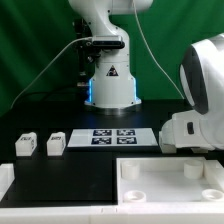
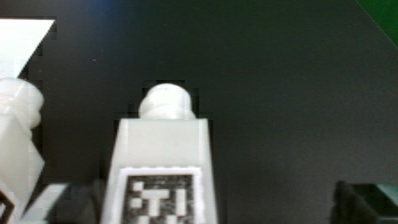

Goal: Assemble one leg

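In the wrist view a white leg [image 2: 164,160] with a black-and-white tag and a rounded tip lies on the black table between my fingers. My gripper [image 2: 217,205] is open. The leg sits nearer one dark finger [image 2: 63,205] than the other, and touches neither. Another white part [image 2: 18,120] lies close beside it, cut off by the frame edge. In the exterior view two more legs [image 1: 27,144] [image 1: 56,143] lie at the exterior view's left. My arm [image 1: 195,100] hangs low at the exterior view's right and hides my fingers and the leg under them.
The large white tabletop [image 1: 150,190] with corner holes lies at the front. The marker board [image 1: 110,137] lies in the middle, before the robot base [image 1: 108,80]. A white edge [image 1: 5,182] shows at the front of the exterior view's left.
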{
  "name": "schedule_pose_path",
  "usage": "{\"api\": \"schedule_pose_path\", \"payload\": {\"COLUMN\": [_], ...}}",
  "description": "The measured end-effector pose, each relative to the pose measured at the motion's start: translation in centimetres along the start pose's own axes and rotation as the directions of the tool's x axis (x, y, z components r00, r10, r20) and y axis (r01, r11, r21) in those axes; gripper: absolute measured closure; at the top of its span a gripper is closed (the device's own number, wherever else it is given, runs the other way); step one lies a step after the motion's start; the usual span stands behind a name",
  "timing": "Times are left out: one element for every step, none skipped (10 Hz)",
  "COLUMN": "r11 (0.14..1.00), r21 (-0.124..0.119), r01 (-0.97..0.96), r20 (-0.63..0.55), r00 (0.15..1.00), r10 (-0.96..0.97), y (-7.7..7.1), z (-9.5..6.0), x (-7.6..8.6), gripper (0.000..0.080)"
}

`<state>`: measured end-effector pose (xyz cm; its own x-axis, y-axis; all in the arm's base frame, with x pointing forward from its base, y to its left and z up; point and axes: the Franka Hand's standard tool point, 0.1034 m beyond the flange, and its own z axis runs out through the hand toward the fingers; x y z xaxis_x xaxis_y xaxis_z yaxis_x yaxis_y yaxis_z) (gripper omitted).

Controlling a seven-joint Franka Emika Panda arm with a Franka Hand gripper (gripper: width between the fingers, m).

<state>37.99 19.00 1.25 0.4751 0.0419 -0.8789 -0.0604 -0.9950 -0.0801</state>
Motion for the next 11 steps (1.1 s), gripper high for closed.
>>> {"api": "schedule_pose_path", "payload": {"r11": [1.0, 1.0, 1.0, 1.0, 1.0, 1.0, 1.0, 1.0, 1.0, 1.0, 1.0], "r21": [0.0, 0.0, 0.0, 0.0, 0.0, 0.0, 0.0, 0.0, 0.0, 0.0, 0.0], "r01": [0.0, 0.0, 0.0, 0.0, 0.0, 0.0, 0.0, 0.0, 0.0, 0.0, 0.0], "r20": [0.0, 0.001, 0.001, 0.001, 0.001, 0.001, 0.001, 0.001, 0.001, 0.001, 0.001], "r00": [1.0, 1.0, 1.0, 1.0, 1.0, 1.0, 1.0, 1.0, 1.0, 1.0, 1.0], "r10": [0.0, 0.0, 0.0, 0.0, 0.0, 0.0, 0.0, 0.0, 0.0, 0.0, 0.0], "y": [0.0, 0.01, 0.01, 0.01, 0.0, 0.0, 0.0, 0.0, 0.0, 0.01, 0.0], "z": [0.02, 0.03, 0.03, 0.03, 0.03, 0.03, 0.03, 0.03, 0.03, 0.03, 0.03], "x": [0.0, 0.01, 0.0, 0.0, 0.0, 0.0, 0.0, 0.0, 0.0, 0.0, 0.0], "gripper": [0.0405, 0.0405, 0.051, 0.051, 0.051, 0.051, 0.051, 0.051, 0.051, 0.0509, 0.0509]}}
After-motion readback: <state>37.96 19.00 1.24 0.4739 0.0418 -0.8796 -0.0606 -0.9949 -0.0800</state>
